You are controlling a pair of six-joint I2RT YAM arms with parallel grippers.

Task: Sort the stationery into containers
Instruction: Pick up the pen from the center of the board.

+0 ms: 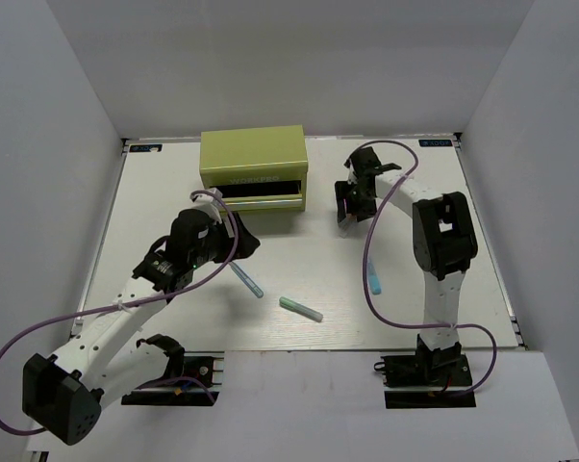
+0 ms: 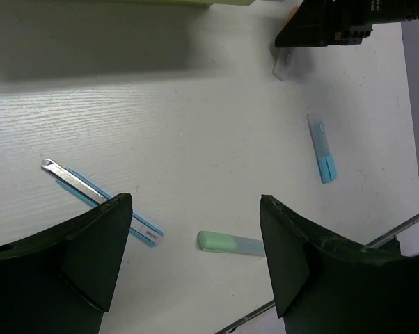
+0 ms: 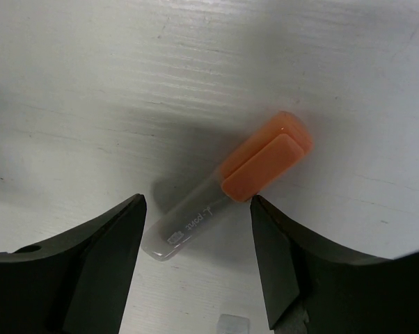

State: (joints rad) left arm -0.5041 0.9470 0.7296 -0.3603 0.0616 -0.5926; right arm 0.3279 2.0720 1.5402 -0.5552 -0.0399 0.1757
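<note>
We saw the left hand spread wide and grasping nothing, poised above the white tabletop just in front of the olive-green cabinet. In its wrist view the thin blue stick lay diagonally on the tabletop, its middle partly hidden behind one finger. The mint green stick lay flat near the other finger, apart from the blue one. The light blue stick lay farther toward the right arm, well clear of both. The right hand was likewise released. Its fingers were parted on either side of the clear stick with the orange cap, which lay slanted on the tabletop to the right of the cabinet. We could not tell whether either finger touched it. The cabinet stood at the far side, with a dark gap across its front.
</note>
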